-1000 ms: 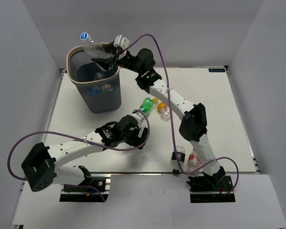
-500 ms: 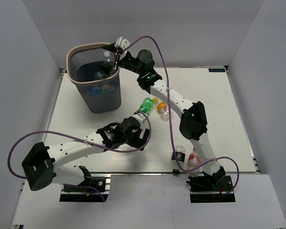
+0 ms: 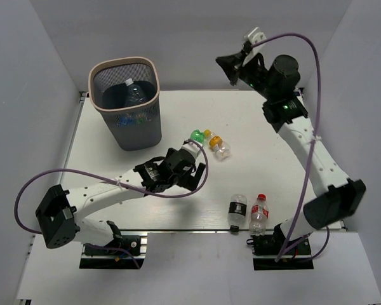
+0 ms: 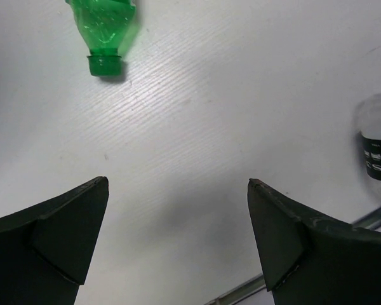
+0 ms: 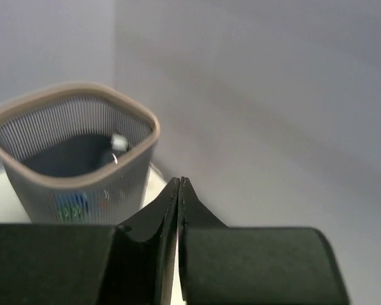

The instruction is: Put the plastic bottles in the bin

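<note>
Above the far edge, your right gripper (image 5: pixel 180 183) is pinched together, empty; your left gripper (image 4: pixel 178 185) gapes wide near a green bottle (image 4: pixel 105 25).

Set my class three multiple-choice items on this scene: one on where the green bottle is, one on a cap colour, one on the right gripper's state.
1. Where is the green bottle?
A. lying on the table, ahead of the left gripper
B. standing at the near edge
C. clamped between fingers

2. What cap colour has the red-white-labelled bottle beside the black-labelled bottle?
A. blue
B. red
C. green

3. The right gripper is:
A. wide open
B. shut on a bottle
C. shut, empty

Answers:
1 A, the left wrist view shows it lying beyond the open fingers.
2 B, the cap shows red from above.
3 C, the fingers meet with nothing between them.
</note>
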`<state>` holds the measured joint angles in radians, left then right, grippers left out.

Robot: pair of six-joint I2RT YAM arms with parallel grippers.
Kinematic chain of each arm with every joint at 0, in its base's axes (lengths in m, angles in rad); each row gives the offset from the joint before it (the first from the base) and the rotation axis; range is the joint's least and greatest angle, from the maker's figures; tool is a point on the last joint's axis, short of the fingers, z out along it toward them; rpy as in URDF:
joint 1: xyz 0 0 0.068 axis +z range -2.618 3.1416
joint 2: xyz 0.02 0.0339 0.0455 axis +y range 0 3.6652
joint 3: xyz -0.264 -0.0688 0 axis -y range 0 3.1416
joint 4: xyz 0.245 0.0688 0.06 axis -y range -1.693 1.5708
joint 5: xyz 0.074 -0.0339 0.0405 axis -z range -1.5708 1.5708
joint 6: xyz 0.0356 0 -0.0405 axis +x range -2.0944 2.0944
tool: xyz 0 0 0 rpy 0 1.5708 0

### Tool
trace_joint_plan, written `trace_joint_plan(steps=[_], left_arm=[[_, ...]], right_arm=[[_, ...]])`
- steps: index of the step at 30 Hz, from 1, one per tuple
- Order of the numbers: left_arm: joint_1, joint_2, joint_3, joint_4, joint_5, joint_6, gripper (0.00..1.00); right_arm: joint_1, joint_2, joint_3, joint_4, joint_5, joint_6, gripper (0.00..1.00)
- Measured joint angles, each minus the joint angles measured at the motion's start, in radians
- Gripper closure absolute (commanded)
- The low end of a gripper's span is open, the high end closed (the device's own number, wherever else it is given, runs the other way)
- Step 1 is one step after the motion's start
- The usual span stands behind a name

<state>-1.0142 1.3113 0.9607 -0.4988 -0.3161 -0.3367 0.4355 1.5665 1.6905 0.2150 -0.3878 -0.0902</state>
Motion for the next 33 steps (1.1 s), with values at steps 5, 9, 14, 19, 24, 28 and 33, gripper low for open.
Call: trace_joint_plan(steps=[5,9,14,19,24,28,33], left_arm=[[0.000,0.071,0.058,-0.006,-0.056,0.029,0.00],[0.011,0.157,0.118,-0.017,-0.104,0.056,0.00],[0.033,0.284,0.227,-0.021,-0.182,0.086,0.00],[0.079,0.432,0.367,-0.016,-0.219,0.097,0.00],[0.145,0.573,0.457,-0.025,-0.218,0.093,0.00],[0.195,0.648,0.490,-0.041,-0.196,0.092,0.01],[0.243,0.720,0.558,-0.059,-0.150,0.101,0.03]], right_arm=[[-0.049,-0.174,-0.215,-0.204,-0.005,-0.080,0.54],[-0.089,-0.254,-0.402,-0.364,-0.011,-0.138,0.42],[-0.140,-0.320,-0.576,-0.502,-0.014,-0.159,0.39],[-0.183,-0.355,-0.591,-0.586,-0.032,-0.155,0.39],[-0.234,-0.359,-0.593,-0.641,-0.070,-0.146,0.43],[-0.271,-0.360,-0.594,-0.666,-0.101,-0.138,0.44],[-0.308,-0.361,-0.597,-0.670,-0.131,-0.127,0.44]])
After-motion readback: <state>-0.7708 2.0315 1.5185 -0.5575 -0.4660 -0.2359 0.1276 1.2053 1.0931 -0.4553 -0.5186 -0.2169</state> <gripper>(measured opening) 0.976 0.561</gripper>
